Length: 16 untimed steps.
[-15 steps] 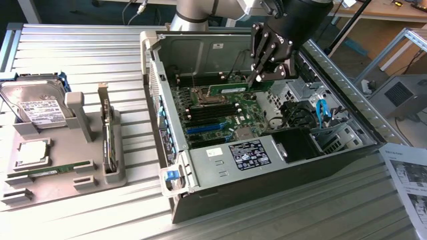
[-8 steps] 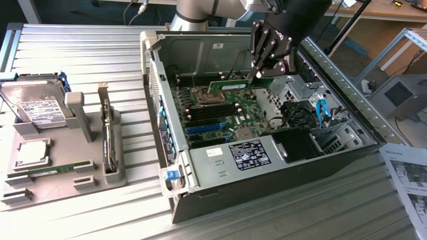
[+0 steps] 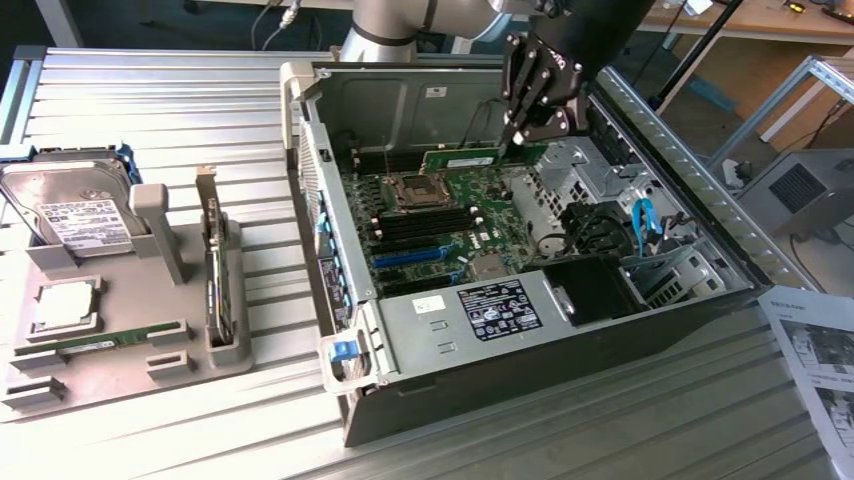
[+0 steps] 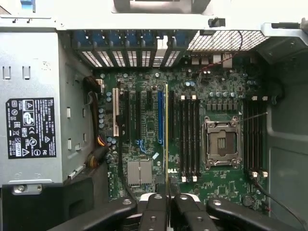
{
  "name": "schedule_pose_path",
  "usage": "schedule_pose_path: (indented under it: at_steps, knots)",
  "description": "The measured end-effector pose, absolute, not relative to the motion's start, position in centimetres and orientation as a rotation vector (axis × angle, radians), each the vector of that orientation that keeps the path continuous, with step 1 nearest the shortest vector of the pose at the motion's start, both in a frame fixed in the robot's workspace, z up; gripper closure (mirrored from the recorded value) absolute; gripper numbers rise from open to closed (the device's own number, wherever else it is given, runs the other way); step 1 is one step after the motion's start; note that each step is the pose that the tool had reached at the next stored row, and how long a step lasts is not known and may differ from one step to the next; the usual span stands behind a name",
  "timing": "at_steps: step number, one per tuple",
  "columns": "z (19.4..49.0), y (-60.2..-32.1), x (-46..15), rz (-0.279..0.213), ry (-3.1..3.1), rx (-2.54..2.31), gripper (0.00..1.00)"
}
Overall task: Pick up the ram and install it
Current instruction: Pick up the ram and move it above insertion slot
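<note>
The ram [image 3: 465, 159] is held edge-down above the motherboard [image 3: 497, 215] slots — jaws of the gripper [image 3: 530, 133] clenched on it — probably to line it up.

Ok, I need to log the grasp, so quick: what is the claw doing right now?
Claw: closed, holding the ram over the motherboard in the open case.
</note>
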State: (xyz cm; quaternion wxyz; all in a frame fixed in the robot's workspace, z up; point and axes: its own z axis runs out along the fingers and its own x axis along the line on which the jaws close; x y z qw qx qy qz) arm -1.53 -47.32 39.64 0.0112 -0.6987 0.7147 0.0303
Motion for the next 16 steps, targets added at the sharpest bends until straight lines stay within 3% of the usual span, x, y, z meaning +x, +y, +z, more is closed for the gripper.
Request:
schedule_pose_path:
  at_steps: [16]
  knots:
    - [39.29, -46.46, -1.23, 0.08, 2.237, -2.186, 0.88]
